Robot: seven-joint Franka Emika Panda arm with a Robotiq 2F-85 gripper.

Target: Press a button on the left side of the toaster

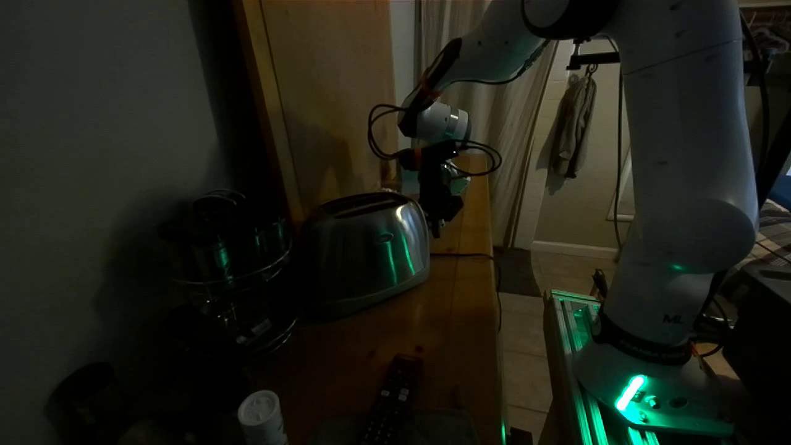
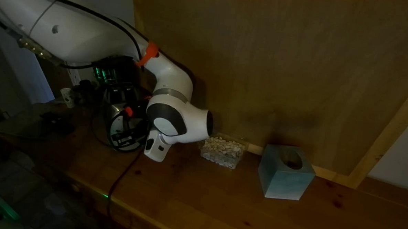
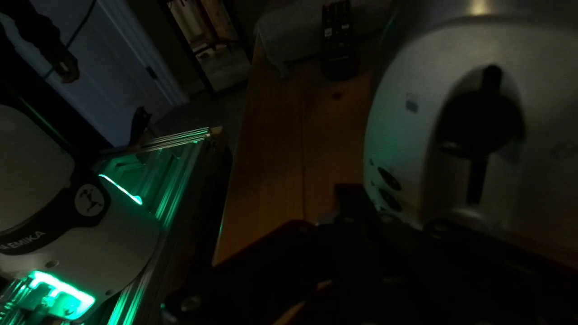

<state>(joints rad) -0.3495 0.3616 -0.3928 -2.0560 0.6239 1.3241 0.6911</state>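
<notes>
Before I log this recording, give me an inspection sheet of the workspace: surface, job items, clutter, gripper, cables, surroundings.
Surface: wooden counter, knots visible; grey cloth at one end.
Job items: shiny toaster, upright; in the wrist view, dark buttons show left of its lever.
Clutter: remote partly on the cloth, white canister, wire rack, blue box, stone-filled clear container.
Gripper: beside the toaster's control end; shut; too dark to tell whether it touches.
Cables: dark cable crosses the counter and hangs over its edge; more cable loops above the gripper.
Surroundings: dim light; curtain and hanging garment behind.
</notes>
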